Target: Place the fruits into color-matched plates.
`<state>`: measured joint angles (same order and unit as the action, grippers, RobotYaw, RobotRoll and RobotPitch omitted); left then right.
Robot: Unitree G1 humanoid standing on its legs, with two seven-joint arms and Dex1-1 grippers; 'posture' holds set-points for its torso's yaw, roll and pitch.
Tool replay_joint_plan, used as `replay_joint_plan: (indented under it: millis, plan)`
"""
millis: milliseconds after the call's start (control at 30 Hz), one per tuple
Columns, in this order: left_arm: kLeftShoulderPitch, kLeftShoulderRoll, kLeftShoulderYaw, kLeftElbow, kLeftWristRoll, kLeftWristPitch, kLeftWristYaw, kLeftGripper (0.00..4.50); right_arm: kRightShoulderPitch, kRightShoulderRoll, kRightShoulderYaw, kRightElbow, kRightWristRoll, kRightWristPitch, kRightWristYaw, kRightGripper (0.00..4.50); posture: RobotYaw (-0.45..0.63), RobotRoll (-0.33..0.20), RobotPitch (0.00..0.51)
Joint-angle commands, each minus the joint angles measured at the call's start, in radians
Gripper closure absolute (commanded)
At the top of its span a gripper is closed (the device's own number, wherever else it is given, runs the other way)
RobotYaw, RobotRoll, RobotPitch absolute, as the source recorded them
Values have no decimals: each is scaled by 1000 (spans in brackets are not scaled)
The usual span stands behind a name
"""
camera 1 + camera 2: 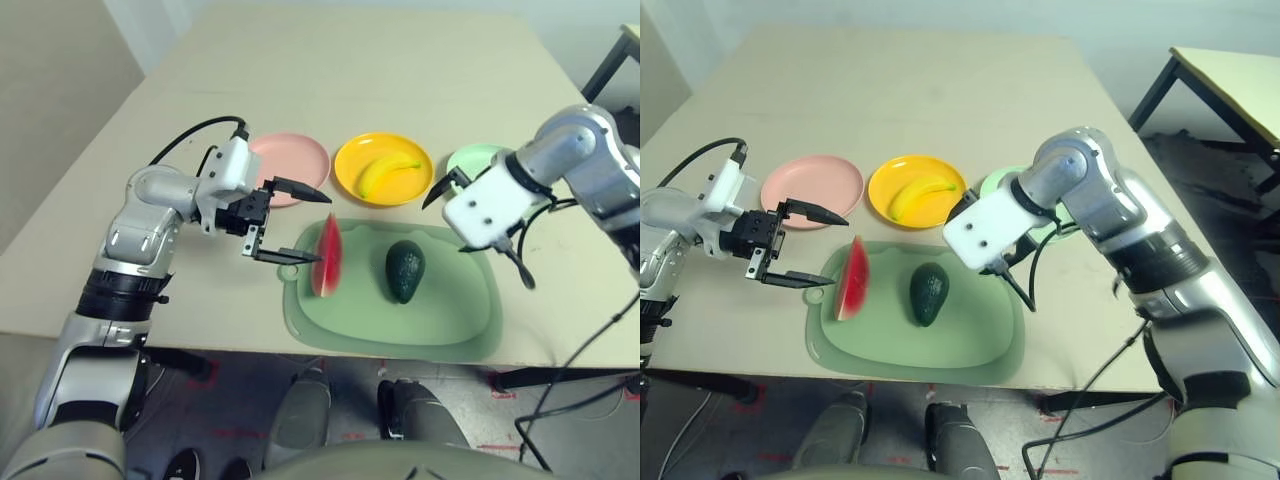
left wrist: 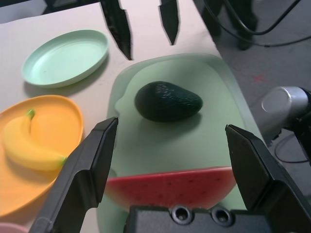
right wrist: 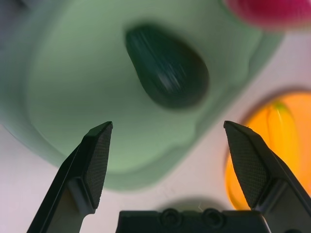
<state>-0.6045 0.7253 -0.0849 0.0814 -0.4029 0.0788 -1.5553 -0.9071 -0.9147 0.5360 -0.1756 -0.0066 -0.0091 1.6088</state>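
Banana seen in yellow plate; pink plate, green plate bare. Left gripper, right gripper spread, nothing pinched.

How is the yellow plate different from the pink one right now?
The yellow plate holds a banana; the pink plate holds nothing. The yellow plate sits in the middle of the row, the pink plate at its left end, by the left gripper. Both are round and shallow.

Bright, even light, soft shadows – the right wrist view is motion-blurred.
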Motion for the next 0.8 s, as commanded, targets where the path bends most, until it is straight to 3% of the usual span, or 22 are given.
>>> replay_joint_plan:
  millis: [33,333,800]
  plan:
    - [4,9,-12,-5,4,-16,-20,0,10,28,-24,-81,6,62,-9,25,161,0,133]
    - [1,8,-27,-4,14,-15,-26,0,-17,147,38,69,-192,-105,-107,25,164,0,131]
    - [20,24,-30,-12,29,-21,-21,0,-23,231,98,198,-284,-275,-79,25,197,0,123]
